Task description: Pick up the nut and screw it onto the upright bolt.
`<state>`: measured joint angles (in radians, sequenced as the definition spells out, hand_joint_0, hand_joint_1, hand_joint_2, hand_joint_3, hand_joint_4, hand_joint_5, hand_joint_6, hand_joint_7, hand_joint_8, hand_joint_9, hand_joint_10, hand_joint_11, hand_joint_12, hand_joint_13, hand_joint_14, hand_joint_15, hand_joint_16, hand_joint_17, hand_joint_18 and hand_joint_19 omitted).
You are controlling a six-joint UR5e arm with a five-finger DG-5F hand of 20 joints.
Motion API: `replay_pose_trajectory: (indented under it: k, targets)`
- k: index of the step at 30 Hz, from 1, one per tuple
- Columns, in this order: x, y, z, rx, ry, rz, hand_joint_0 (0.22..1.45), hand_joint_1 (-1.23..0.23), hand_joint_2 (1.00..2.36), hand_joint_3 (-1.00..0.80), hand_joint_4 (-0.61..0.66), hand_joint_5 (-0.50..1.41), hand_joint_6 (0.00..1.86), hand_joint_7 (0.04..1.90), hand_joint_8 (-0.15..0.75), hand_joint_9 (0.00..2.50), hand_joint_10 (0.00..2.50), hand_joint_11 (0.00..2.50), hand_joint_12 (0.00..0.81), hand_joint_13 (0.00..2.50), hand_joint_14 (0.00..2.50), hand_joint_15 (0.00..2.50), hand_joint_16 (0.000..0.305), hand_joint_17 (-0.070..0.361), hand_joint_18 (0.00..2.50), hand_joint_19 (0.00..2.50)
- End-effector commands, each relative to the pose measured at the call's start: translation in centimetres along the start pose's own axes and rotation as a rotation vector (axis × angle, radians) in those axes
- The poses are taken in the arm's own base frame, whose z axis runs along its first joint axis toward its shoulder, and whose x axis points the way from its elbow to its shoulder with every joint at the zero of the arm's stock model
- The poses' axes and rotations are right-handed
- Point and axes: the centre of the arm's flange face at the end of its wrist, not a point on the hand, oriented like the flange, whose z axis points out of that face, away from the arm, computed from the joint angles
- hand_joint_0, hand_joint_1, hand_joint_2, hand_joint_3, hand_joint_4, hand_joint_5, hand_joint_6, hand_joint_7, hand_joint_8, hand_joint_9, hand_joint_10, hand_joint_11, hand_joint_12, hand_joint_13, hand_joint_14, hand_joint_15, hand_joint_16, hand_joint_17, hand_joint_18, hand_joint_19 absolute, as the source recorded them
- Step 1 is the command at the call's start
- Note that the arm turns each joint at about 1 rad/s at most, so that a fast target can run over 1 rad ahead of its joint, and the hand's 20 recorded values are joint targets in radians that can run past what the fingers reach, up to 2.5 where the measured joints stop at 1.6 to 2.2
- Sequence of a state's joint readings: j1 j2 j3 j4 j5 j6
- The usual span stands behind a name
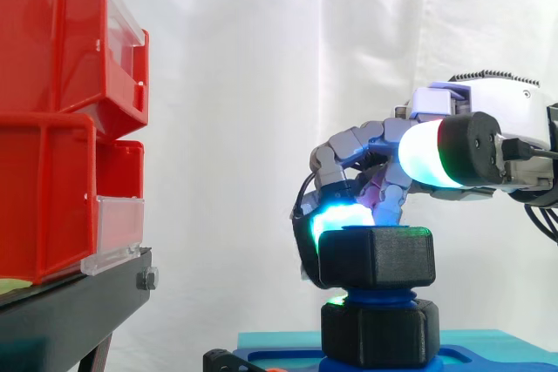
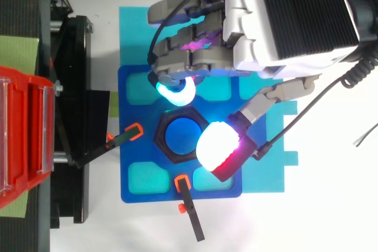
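Seemingly the nut is being threaded onto the bolt beneath the hand; whether it is gripped cannot be told; turning is needed next.

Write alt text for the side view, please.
Robot hand at right, its glowing fingers curled round a black hexagonal plastic nut that sits atop an upright blue threaded bolt. Below, a second black hexagonal block rings the bolt's foot on a blue base plate; red plastic bins on a black stand are at left.
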<state>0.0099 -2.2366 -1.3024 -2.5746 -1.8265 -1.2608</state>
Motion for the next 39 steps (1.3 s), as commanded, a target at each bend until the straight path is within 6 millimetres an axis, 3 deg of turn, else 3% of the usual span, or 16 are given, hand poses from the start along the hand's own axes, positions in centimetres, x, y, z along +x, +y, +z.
replay_pose_trajectory:
  k: [1,8,17,22,32,39]
  targets:
    - [-0.1,0.0,0.0,-0.001,-0.005,-0.002,0.52,-0.20,1.00,-0.50,0.24,-0.05,0.50,1.09,0.273,1.11,0.00,0.00,0.217,0.80,0.00,0.00,0.015,0.035,0.42,0.00]
    - [-0.2,-0.1,0.2,-0.008,-0.021,-0.005,0.51,-0.19,1.00,-0.50,0.23,-0.12,0.50,0.75,0.258,0.94,0.00,0.00,0.231,0.71,0.00,0.00,0.021,0.048,0.36,0.00]
    - [0.1,0.7,0.5,-0.018,-0.019,-0.004,0.49,-0.16,1.00,-0.50,0.21,-0.15,0.50,0.63,0.232,0.73,0.00,0.00,0.269,0.53,0.00,0.00,0.027,0.062,0.18,0.00]
    - [0.3,1.4,0.8,-0.025,-0.014,-0.003,0.48,-0.16,1.00,-0.50,0.22,-0.14,0.50,0.66,0.236,0.71,0.00,0.00,0.273,0.49,0.00,0.00,0.028,0.062,0.14,0.00]
    - [0.6,2.2,1.1,-0.033,-0.006,0.002,0.49,-0.15,1.00,-0.50,0.27,-0.07,0.50,0.98,0.255,0.74,0.00,0.00,0.270,0.50,0.00,0.00,0.027,0.060,0.13,0.00]
    - [0.8,2.5,1.2,-0.035,-0.001,0.004,0.50,-0.17,1.00,-0.50,0.24,-0.06,0.50,1.11,0.262,0.77,0.00,0.00,0.264,0.53,0.00,0.00,0.025,0.056,0.15,0.00]
